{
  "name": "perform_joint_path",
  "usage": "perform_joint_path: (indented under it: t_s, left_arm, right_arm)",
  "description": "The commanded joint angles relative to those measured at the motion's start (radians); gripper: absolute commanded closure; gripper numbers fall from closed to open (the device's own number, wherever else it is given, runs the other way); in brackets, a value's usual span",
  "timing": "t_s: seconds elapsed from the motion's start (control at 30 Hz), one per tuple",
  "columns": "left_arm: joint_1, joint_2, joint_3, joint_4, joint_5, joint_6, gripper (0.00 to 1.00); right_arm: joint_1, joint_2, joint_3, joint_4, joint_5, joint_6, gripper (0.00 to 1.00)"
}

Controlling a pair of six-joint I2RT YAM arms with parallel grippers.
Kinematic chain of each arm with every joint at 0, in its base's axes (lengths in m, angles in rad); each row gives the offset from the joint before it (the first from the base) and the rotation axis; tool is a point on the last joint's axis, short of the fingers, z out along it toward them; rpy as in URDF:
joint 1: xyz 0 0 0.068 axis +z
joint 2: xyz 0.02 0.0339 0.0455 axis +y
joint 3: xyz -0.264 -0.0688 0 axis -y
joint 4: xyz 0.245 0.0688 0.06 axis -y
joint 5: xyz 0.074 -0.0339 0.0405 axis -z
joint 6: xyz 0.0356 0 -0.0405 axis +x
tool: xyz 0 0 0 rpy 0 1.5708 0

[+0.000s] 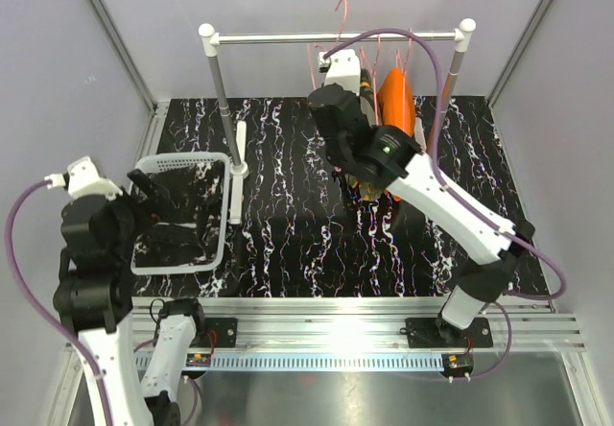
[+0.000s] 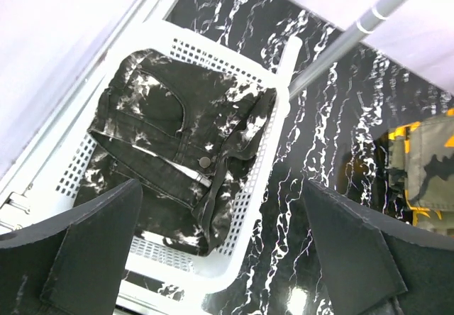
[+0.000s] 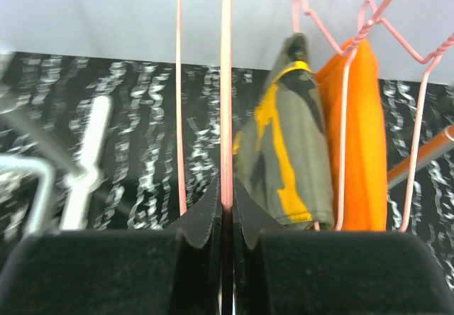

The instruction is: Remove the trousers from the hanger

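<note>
Black-and-white bleached trousers (image 2: pixel 177 130) lie crumpled in the white basket (image 2: pixel 234 258), also seen from above (image 1: pixel 177 220). My left gripper (image 2: pixel 223 251) hovers open over the basket, holding nothing. My right gripper (image 3: pixel 227 201) is shut on a thin pink hanger wire (image 3: pixel 227 81) that carries no garment. It is raised up by the rail (image 1: pixel 336 36). Just to its right hang grey-and-yellow camouflage trousers (image 3: pixel 291 137) and an orange garment (image 3: pixel 358 130) on pink hangers (image 3: pixel 418 116).
The rail stands on two white posts (image 1: pixel 223 100) at the back of the black marbled table (image 1: pixel 288 224). The basket rim (image 1: pixel 226 205) lies at the left by the post's foot. Grey walls close the sides and back.
</note>
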Motion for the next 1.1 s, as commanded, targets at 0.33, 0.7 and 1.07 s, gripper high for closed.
perform_joint_path:
  t_s: [0.33,0.7,1.07]
  left_arm:
    - [-0.102,-0.107,-0.069,-0.014,0.007,0.07,0.01]
    - [-0.122,-0.104,-0.072,-0.006,0.02,0.082,0.01]
    - [-0.123,-0.087,-0.023,-0.031,0.009,0.079,0.01]
  right_arm:
    - [-0.065,0.092,-0.095,0.036,0.059,0.099,0.91]
    - [-0.065,-0.009,-0.14,0.076,-0.027,0.107,0.66]
    - [-0.067,-0.147,-0.083,-0.062,-0.2,0.096,0.3]
